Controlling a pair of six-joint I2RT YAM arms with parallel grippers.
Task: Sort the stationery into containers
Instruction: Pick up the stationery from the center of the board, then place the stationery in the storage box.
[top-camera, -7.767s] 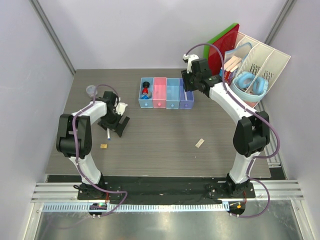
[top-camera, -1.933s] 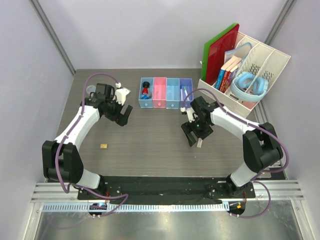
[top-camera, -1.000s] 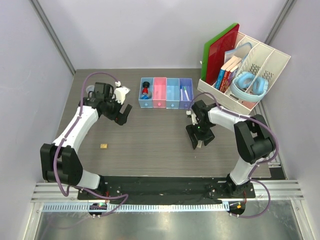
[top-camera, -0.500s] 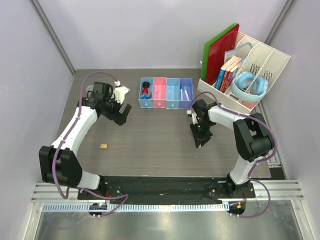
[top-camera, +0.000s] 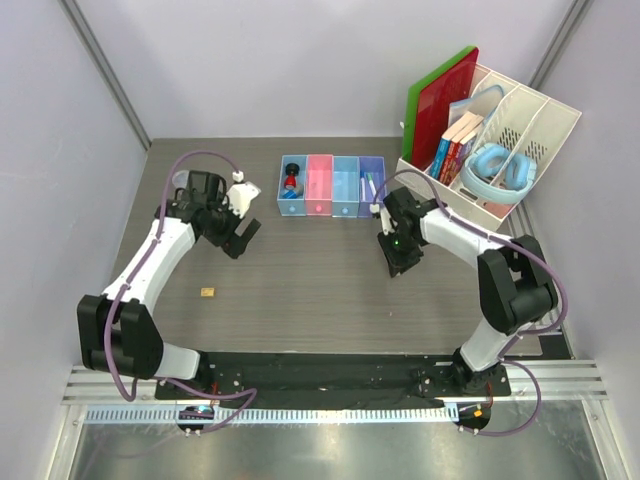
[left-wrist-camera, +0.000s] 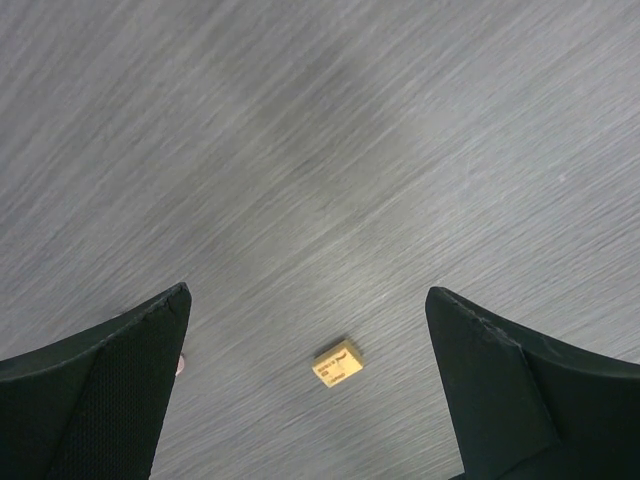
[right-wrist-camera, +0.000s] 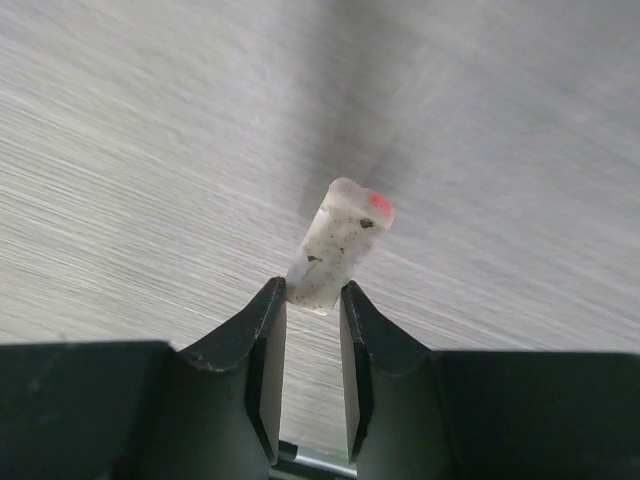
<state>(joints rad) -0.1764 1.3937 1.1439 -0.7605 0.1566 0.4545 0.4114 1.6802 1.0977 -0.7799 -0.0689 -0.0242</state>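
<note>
Right end effector (right-wrist-camera: 312, 300): closed on the eraser block (right-wrist-camera: 338, 245). Both fingers pinch its lower end. The block is whitish and smudged, with a red mark at its free end, and it tilts up and away from the fingers, off the tabletop (right-wrist-camera: 120, 150). In the top view the right end effector (top-camera: 400, 266) hangs on the near side of the lavender tray (top-camera: 372, 200); the block itself cannot be made out there.

Left end effector (left-wrist-camera: 305, 295): open, fingers wide apart, holding nothing. The yellow piece (left-wrist-camera: 337, 363) lies flat on the tabletop, seen between the two fingers. In the top view the left end effector (top-camera: 238, 240) sits left of the blue tray (top-camera: 282, 190), and the yellow piece (top-camera: 208, 292) lies nearer the arm bases.

The trays stand in one row: blue, pink tray (top-camera: 319, 200), light blue tray (top-camera: 345, 203), lavender.
</note>
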